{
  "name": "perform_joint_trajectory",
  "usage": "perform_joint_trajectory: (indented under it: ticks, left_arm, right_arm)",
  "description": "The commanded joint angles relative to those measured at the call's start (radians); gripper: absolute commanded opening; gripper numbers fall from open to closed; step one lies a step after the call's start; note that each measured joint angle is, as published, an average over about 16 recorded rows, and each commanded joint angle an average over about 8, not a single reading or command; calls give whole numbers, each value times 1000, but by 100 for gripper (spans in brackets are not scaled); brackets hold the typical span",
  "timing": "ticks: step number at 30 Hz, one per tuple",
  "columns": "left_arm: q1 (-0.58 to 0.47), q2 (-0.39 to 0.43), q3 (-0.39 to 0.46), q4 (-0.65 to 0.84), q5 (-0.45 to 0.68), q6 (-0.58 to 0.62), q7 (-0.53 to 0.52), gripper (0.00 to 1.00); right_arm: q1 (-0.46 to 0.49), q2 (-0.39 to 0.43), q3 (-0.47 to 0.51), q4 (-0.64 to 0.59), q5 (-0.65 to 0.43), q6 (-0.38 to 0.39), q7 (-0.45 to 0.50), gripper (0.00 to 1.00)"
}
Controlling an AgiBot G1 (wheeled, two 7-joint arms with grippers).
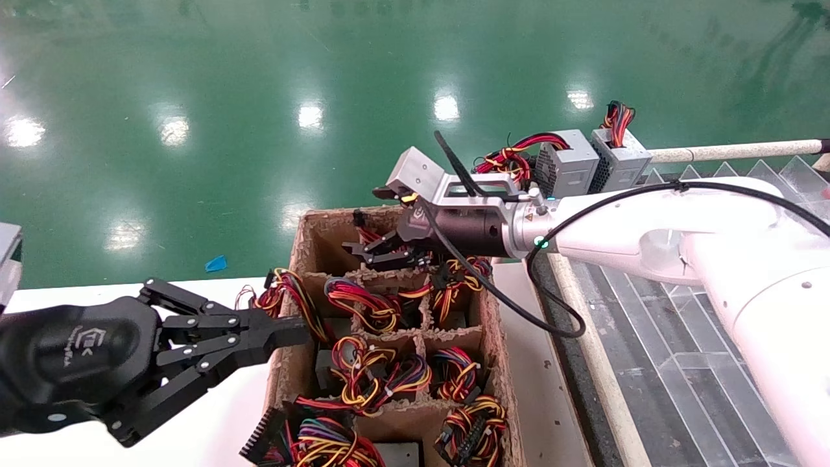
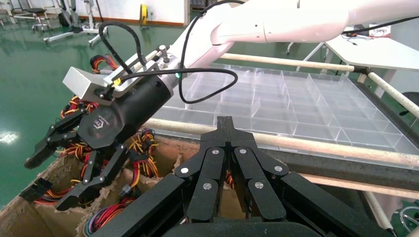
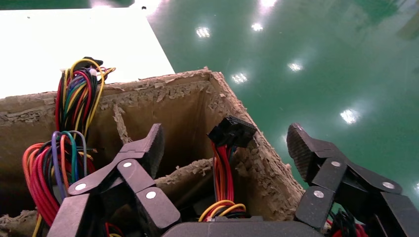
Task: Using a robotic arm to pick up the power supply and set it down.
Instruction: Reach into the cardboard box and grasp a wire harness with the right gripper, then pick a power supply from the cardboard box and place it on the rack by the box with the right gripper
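My right gripper (image 1: pixel 369 224) hangs open over the far compartments of a torn cardboard box (image 1: pixel 305 240), on the white robotic arm (image 1: pixel 622 227). Between its spread fingers (image 3: pixel 153 143) stands a red-orange wire bundle with a black connector (image 3: pixel 226 148), untouched, with yellow wires below it. The power supply's grey body is hidden down in the compartment. My left gripper (image 1: pixel 295 331) is shut and empty at the box's near left wall. The left wrist view shows its tips (image 2: pixel 226 121) pressed together and the right gripper (image 2: pixel 54 177) beyond them.
The box's other compartments hold several knotted wire bundles (image 1: pixel 363 373). Two grey boxes (image 1: pixel 570 162) with red-and-black wires sit at the back right by a pale rail (image 1: pixel 726 151). A clear divided tray (image 1: pixel 681 363) lies to the right. The box stands on a white table (image 1: pixel 214 415).
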Motion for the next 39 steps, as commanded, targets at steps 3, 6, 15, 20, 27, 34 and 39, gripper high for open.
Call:
perform_joint_trajectory:
  ticks: [3, 6, 15, 20, 27, 34, 39]
  left_arm:
    - [0, 0, 0, 0, 0, 0, 0, 0]
    - [0, 0, 0, 0, 0, 0, 0, 0]
    - [0, 0, 0, 0, 0, 0, 0, 0]
    - [0, 0, 0, 0, 0, 0, 0, 0]
    - [0, 0, 0, 0, 0, 0, 0, 0]
    - [0, 0, 0, 0, 0, 0, 0, 0]
    - [0, 0, 0, 0, 0, 0, 0, 0]
  right_arm:
    - [-6, 0, -16, 9, 11, 15, -1, 0]
    - [-11, -1, -30, 15, 18, 26, -4, 0]
    - [-27, -2, -72, 43, 50, 48, -5, 0]
    - [-30, -2, -103, 61, 64, 63, -14, 0]
    - [-32, -3, -147, 83, 84, 84, -30, 0]
    - [-22, -3, -179, 103, 127, 98, -32, 0]
    - [-6, -2, -199, 110, 161, 107, -34, 0]
